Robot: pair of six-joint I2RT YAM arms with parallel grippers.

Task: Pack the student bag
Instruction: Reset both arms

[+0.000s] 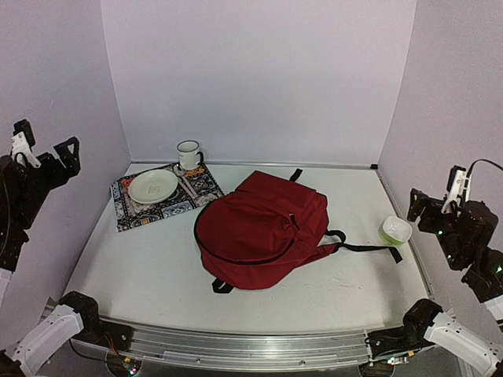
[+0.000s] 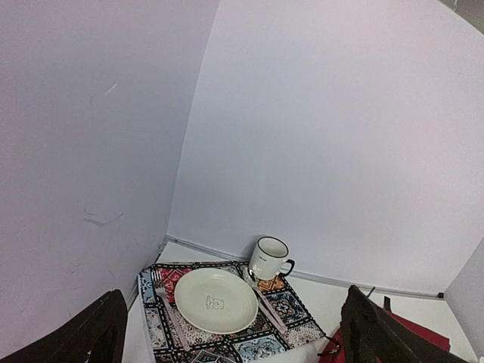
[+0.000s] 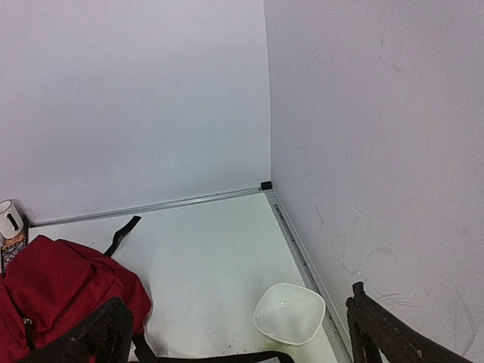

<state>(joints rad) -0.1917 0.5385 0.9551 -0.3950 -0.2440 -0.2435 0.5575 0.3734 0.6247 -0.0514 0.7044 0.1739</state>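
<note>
The student bag (image 1: 263, 232), a dark red backpack with black straps, lies flat in the middle of the table. One strap (image 1: 365, 248) trails right toward a bowl. The bag's edge also shows in the right wrist view (image 3: 53, 287) and the left wrist view (image 2: 435, 333). My left gripper (image 1: 45, 143) hangs high at the far left, well clear of the bag, open and empty (image 2: 238, 340). My right gripper (image 1: 436, 196) is raised at the far right, open with nothing between its fingers (image 3: 238, 340).
A patterned placemat (image 1: 126, 208) at the back left carries a white plate (image 1: 153, 186), fork (image 2: 168, 310) and spoon (image 2: 265, 302). A white mug (image 1: 189, 154) stands behind it. A small white-and-green bowl (image 1: 395, 229) sits by the right wall.
</note>
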